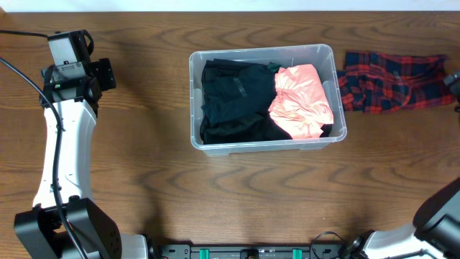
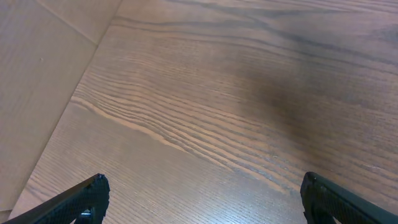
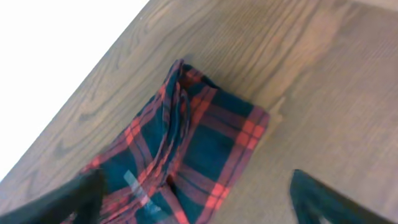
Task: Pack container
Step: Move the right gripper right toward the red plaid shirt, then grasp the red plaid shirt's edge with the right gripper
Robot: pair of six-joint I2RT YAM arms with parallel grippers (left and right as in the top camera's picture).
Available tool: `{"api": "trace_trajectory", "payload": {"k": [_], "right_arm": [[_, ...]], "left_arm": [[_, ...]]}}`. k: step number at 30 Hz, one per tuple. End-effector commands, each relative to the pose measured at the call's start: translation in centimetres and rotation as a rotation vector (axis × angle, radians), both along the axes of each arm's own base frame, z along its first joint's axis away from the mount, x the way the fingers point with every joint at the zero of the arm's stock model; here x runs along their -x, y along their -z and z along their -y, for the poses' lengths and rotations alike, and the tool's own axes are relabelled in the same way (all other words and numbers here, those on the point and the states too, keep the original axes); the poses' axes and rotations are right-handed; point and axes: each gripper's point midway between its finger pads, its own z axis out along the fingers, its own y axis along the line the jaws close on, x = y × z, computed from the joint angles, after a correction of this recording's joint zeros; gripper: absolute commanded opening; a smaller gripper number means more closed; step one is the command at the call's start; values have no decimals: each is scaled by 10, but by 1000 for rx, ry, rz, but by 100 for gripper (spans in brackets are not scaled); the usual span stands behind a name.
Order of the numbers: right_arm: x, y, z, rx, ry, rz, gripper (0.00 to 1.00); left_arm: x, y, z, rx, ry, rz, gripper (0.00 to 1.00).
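The clear container (image 1: pixel 267 147) stands mid-table, holding a black garment (image 1: pixel 233 101) on its left and a pink garment (image 1: pixel 302 101) on its right. A red and dark plaid cloth (image 1: pixel 392 80) lies crumpled on the table just right of the container. My right gripper (image 1: pixel 453 80) shows only at the frame's right edge, by the cloth's far end. In the right wrist view it (image 3: pixel 198 186) is open, and the plaid cloth (image 3: pixel 186 149) lies on the wood under and between its spread fingers. My left gripper (image 1: pixel 106 73) hovers far left, open (image 2: pixel 204 190) over bare wood.
The table's back edge (image 1: pixel 230 10) runs close behind the container and the cloth. The left arm's white link (image 1: pixel 65 151) stretches along the table's left side. In the left wrist view the table's edge (image 2: pixel 68 93) runs diagonally at the left.
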Motion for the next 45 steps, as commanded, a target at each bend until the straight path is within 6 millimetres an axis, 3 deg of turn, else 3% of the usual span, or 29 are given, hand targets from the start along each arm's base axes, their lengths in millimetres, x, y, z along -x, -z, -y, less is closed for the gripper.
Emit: {"api": "trace_trajectory", "payload": {"k": [1, 12, 19, 28, 45], "right_arm": [[-8, 24, 6, -71, 33, 15, 99], [-36, 96, 21, -129, 37, -13, 99], [-44, 131, 21, -156, 46, -22, 99], [-61, 148, 6, -163, 21, -5, 98], [-70, 149, -10, -150, -32, -19, 49]], "left_arm": [[1, 1, -3, -2, -17, -4, 98], [1, 1, -3, -2, -17, -4, 98], [1, 1, -3, -2, -17, -4, 98], [1, 1, -3, -2, -17, -4, 98], [1, 1, -3, -2, -17, -4, 98]]}}
